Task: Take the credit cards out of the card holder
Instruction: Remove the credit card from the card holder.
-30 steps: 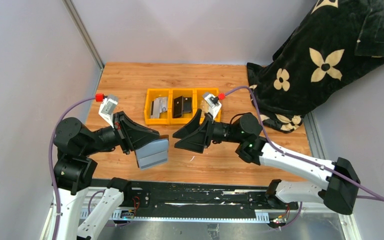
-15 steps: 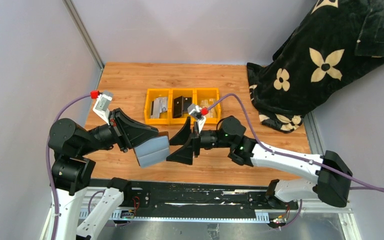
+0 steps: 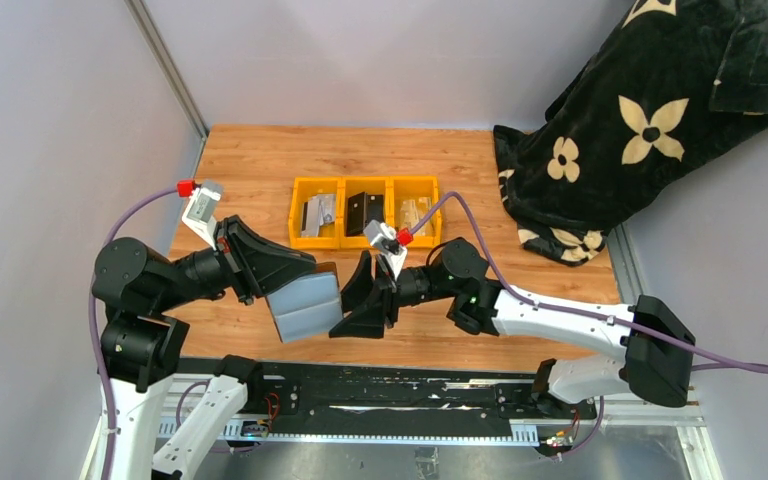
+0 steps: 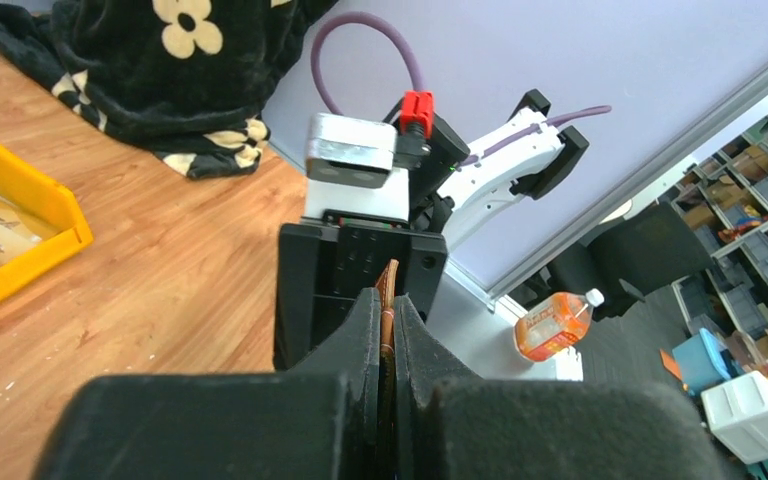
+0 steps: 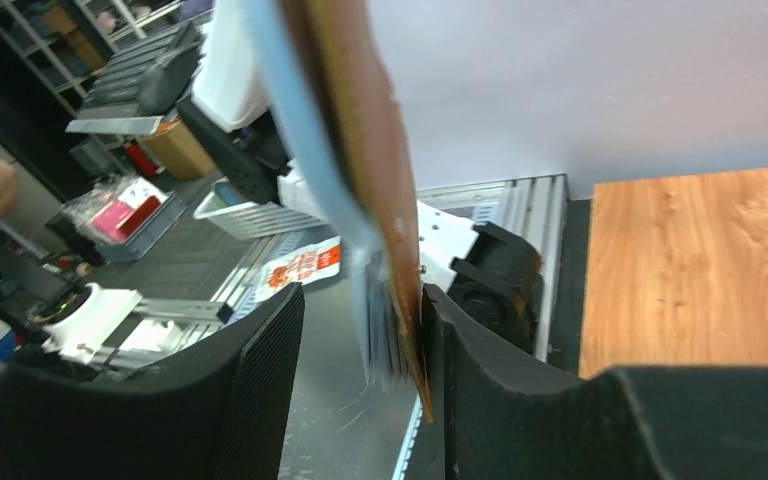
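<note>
Readable text: none in any view.
Card holder (image 3: 305, 305): plain grey face and brown edge; no lettering can be made out.
Credit cards (image 3: 317, 213): lying in the yellow bins (image 3: 315, 243); any print is too small to read.
Bottle (image 4: 552, 325): orange, with a label band whose print is too small to read.
Packet (image 5: 305, 268): white with red print, on the floor beyond the tabletop (image 5: 700, 270); blurred, illegible.
Blanket (image 3: 650, 120): pale flower motifs only, no letters legible.
</note>
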Available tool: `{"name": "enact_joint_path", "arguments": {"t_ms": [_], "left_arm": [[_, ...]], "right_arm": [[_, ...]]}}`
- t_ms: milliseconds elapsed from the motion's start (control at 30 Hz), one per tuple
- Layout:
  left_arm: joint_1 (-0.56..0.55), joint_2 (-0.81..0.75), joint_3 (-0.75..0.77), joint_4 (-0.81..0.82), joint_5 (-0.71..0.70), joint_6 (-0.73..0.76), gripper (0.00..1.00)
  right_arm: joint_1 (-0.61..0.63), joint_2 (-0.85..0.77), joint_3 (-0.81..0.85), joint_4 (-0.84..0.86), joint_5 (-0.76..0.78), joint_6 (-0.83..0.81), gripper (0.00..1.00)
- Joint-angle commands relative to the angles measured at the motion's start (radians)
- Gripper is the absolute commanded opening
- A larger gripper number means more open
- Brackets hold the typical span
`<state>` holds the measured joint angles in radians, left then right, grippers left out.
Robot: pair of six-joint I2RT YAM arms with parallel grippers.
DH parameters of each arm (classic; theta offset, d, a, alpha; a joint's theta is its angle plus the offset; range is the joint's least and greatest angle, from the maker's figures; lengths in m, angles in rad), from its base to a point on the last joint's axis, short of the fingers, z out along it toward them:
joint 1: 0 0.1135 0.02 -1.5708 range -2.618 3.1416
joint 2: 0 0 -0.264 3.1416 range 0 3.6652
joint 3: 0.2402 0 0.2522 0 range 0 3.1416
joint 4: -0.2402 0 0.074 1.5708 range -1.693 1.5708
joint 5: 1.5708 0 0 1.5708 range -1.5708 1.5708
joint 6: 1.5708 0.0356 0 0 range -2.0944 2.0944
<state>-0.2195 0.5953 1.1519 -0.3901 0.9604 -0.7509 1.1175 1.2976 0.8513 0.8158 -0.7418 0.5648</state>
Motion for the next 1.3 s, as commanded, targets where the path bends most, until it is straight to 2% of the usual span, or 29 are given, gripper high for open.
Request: {"name": "enact_joint_path", "arguments": {"t_ms": [0, 167, 233, 267, 400, 433, 600, 700, 767, 1067, 1133, 1167, 1233, 1267], "left_arm": [[-0.001, 0.006, 0.032, 0.014, -0.044, 0.027, 0.0], [-0.001, 0.013, 0.052, -0.005, -0.098, 0.056, 0.0], [-0.001, 0.019, 0.057, -0.01, -0.089, 0.054, 0.0], [-0.001, 0.02, 0.058, -0.01, -0.086, 0.052, 0.0], [-0.001, 0.018, 0.057, -0.018, -0.078, 0.05, 0.0], [-0.001, 0.018, 0.059, -0.019, -0.076, 0.049, 0.0], [-0.001, 0.015, 0.062, -0.025, -0.067, 0.048, 0.0], [-0.001, 0.012, 0.055, -0.027, -0.065, 0.05, 0.0], [-0.001, 0.012, 0.049, -0.024, -0.057, 0.046, 0.0], [-0.001, 0.002, 0.046, -0.05, -0.04, 0.082, 0.0], [-0.001, -0.008, 0.048, -0.093, -0.038, 0.176, 0.0], [-0.001, -0.018, 0.045, -0.117, -0.044, 0.242, 0.01], [-0.001, -0.047, 0.036, -0.177, -0.067, 0.393, 0.22], [-0.001, -0.061, 0.033, -0.201, -0.086, 0.494, 0.28]], "right_arm": [[0.048, -0.034, -0.032, 0.092, -0.091, 0.009, 0.5], [0.082, -0.051, -0.053, 0.06, -0.061, -0.049, 0.5], [0.083, -0.065, -0.061, 0.042, -0.021, -0.073, 0.45], [0.084, -0.073, -0.061, 0.038, -0.002, -0.086, 0.41], [0.082, -0.116, -0.041, -0.064, 0.148, -0.154, 0.15], [0.081, -0.133, -0.039, -0.075, 0.186, -0.163, 0.12], [0.082, -0.182, -0.038, -0.116, 0.344, -0.189, 0.06], [0.082, -0.193, -0.05, -0.063, 0.423, -0.156, 0.17], [0.082, -0.18, -0.04, -0.013, 0.431, -0.126, 0.17], [0.073, -0.121, 0.011, 0.15, 0.458, 0.002, 0.1], [0.066, -0.124, 0.017, 0.156, 0.463, 0.028, 0.02], [0.062, -0.129, 0.024, 0.136, 0.469, 0.04, 0.0], [0.054, -0.142, 0.05, 0.053, 0.471, 0.053, 0.0], [0.052, -0.148, 0.076, -0.022, 0.471, 0.052, 0.0]]}}
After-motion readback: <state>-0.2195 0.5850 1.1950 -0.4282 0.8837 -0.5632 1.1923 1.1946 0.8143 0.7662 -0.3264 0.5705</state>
